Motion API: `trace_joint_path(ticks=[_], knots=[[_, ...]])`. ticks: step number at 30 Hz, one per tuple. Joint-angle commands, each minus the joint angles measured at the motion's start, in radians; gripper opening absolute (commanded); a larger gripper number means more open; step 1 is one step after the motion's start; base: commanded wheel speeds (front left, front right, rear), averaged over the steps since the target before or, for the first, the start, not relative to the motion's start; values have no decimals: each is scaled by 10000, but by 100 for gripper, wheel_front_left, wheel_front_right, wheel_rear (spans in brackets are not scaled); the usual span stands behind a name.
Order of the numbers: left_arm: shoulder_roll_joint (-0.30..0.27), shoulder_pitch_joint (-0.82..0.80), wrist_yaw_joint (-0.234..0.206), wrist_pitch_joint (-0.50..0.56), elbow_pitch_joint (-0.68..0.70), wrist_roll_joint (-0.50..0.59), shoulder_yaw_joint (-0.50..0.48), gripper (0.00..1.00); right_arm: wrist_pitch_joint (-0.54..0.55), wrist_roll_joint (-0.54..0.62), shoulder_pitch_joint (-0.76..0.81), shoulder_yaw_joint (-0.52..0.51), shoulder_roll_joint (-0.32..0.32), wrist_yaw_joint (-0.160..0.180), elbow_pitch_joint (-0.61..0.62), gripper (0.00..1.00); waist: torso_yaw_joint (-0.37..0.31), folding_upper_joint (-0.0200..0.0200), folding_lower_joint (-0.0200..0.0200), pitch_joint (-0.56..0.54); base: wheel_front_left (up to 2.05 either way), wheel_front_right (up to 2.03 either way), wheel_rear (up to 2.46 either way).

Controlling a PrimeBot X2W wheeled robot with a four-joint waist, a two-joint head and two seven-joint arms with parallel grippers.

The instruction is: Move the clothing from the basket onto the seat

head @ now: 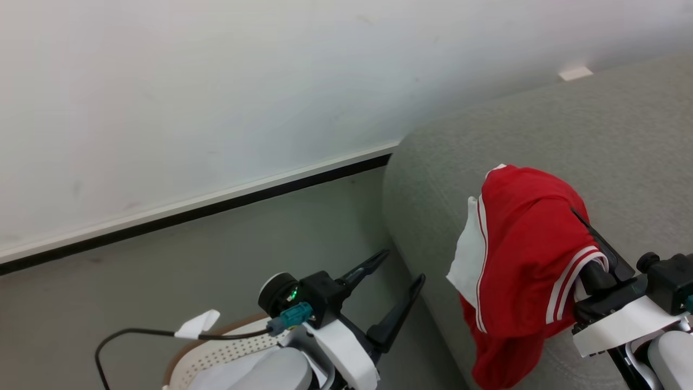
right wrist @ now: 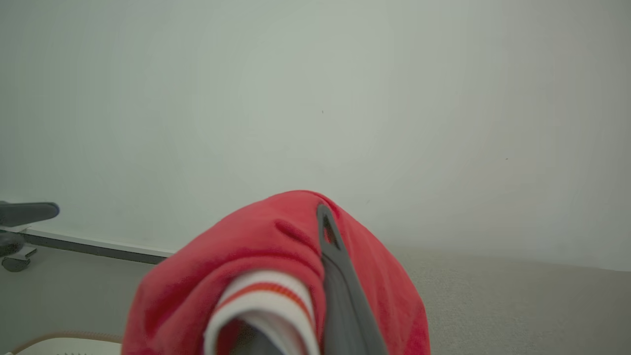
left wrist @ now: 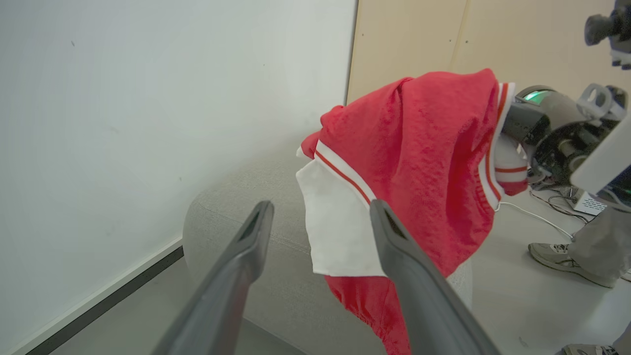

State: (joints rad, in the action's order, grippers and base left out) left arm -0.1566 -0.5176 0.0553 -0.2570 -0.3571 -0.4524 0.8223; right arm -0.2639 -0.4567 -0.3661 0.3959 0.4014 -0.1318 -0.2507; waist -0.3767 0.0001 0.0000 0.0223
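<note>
- Now the right gripper [head: 575, 238] pinches the clothing [head: 520, 244], one dark finger lying over the red fabric, the other hidden under the striped cuff
- the clothing hangs over the rounded end of the seat [head: 595, 135], well apart from the basket [head: 227, 352]; whether it touches the seat I cannot tell
- the left gripper [head: 401, 265] is empty, fingers spread, over the floor between the basket and the seat

This is looking like a robot test room staged as a living corner. In the head view a white wall [head: 216, 81] with black skirting [head: 216, 208] is running from nine to two o'clock, and a grey sofa [head: 568, 119] is sitting at three on grey floor [head: 243, 254]. In the left wrist view cables [left wrist: 532, 215] are trailing at four o'clock beside a standing person's shoe [left wrist: 552, 254], below a wood panel [left wrist: 409, 34] at one.
</note>
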Motion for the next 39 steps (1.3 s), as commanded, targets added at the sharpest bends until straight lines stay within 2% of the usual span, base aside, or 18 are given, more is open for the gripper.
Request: trace_joint_path(ticks=[1,6,11,17,24,27,31,35,36,39], knots=[[-7,20,13,-48,-74,65,-9,100,-7,109,141,-105,-60,22,154,0,-538,-1,0,50,0,0,0],[60,66,19,-60,-166,109,-4,100,-7,101,388,-253,-94,22,337,0,-966,-1,0,41,0,0,0],[97,98,52,-74,-231,147,25,100,-7,86,449,-298,-80,22,398,0,-1102,-1,0,41,0,0,0],[126,54,121,-72,-234,178,74,100,-7,93,236,-441,-19,22,377,0,-985,-1,0,215,0,0,0],[24,-221,174,-47,-174,306,148,100,-7,-35,-678,-873,165,22,401,0,-593,-1,0,918,0,0,0],[-62,-433,206,57,-103,381,170,100,65,-317,-1402,-1068,486,22,138,0,-351,-1,0,1386,0,0,0],[-236,-749,238,223,59,475,184,100,449,-1645,-2586,-1385,833,22,-511,0,-32,-1,0,2164,0,0,0],[-424,-1068,244,409,280,517,187,100,822,-2508,-3993,-1693,1645,22,-1420,0,366,-1,0,3035,0,0,0],[-424,-1068,244,409,280,517,187,100,822,-2508,-3993,-1693,1645,22,-1420,0,366,-1,0,3035,0,0,0],[-601,-1329,254,554,448,577,146,100,883,-2751,-4973,-1928,2229,22,-2067,0,639,-1,0,3722,0,0,0]])
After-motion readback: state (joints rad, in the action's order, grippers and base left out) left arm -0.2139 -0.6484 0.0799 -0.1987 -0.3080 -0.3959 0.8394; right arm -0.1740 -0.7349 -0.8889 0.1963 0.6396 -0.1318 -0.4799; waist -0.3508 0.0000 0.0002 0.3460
